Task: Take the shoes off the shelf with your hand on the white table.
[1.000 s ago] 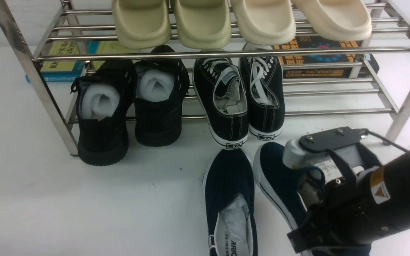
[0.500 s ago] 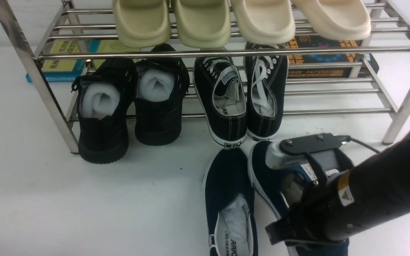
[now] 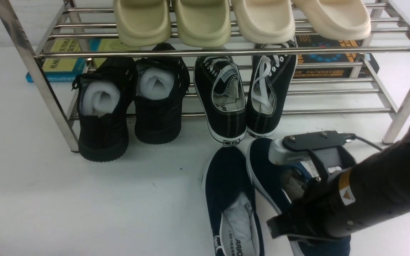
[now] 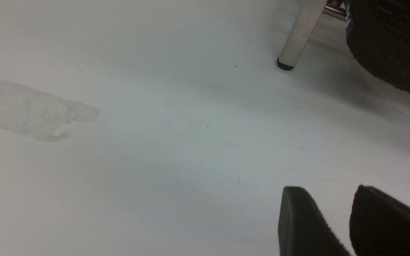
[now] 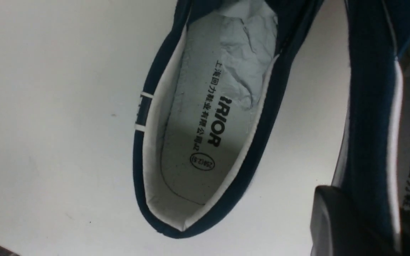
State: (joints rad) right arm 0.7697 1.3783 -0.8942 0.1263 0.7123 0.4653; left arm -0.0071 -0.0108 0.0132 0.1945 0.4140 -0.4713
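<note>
Both navy-blue shoes are off the shelf [image 3: 226, 53]. One [image 3: 230, 185] lies on the white table [image 3: 48, 199], heel toward me, with paper stuffing and a printed insole [image 5: 205, 135]. To its right is the other shoe [image 3: 263, 167], whose side wall [image 5: 368, 124] is pinched by my right gripper [image 5: 372, 213]; one black finger [image 5: 333, 220] presses its outside. In the front view that gripper [image 3: 297, 188] covers the shoe's opening. The toe almost touches a lace-up sneaker's heel. My left gripper [image 4: 329, 192] hovers low over bare table, slightly open and holding nothing.
The lower tier holds black lace-up sneakers [image 3: 226, 103] and all-black shoes [image 3: 101, 117] with foam rolls. Cream slippers [image 3: 205, 21] sit on the upper tier. Books [image 3: 62, 60] lie behind. A shelf leg [image 4: 299, 35] and a black shoe [image 4: 390, 46] stand near my left gripper.
My right arm has moved left and toward the shelf with the navy shoe. The right lace-up sneaker's toe has swung right. The other navy shoe has turned slightly.
</note>
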